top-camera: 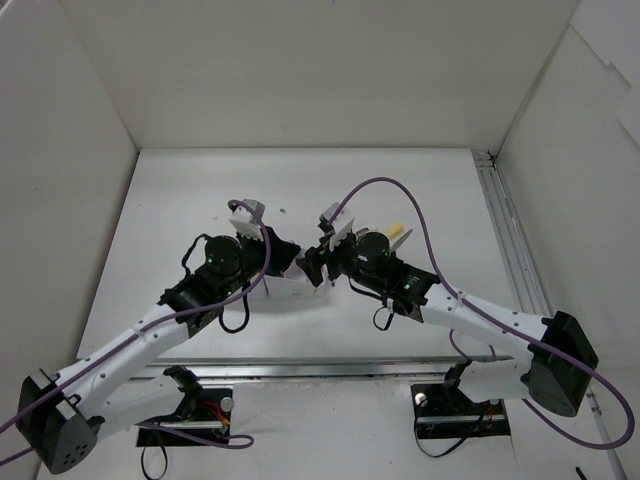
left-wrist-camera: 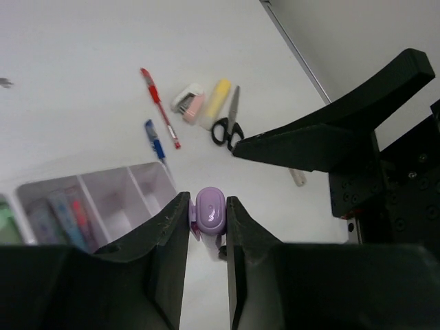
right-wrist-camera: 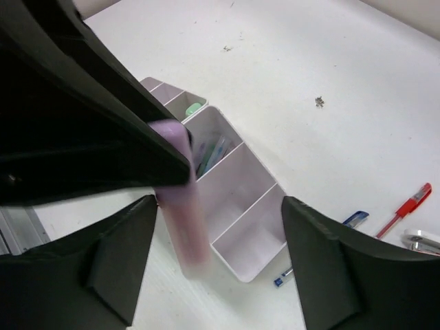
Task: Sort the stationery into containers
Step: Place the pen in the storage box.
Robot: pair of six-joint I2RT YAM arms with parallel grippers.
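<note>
My left gripper is shut on a purple marker, seen end-on between its fingers. In the right wrist view the marker hangs upright and blurred beside the white organizer, just outside its near wall. My right gripper is open around that spot, and its fingers do not touch the marker. The organizer holds several items in its far compartments. A red pen, blue pen, scissors, yellow marker and pale eraser lie on the table.
In the top view both grippers, left and right, meet over the organizer at mid table. White walls enclose the table. A metal rail runs along the right side. The right gripper's black finger reaches across the left wrist view.
</note>
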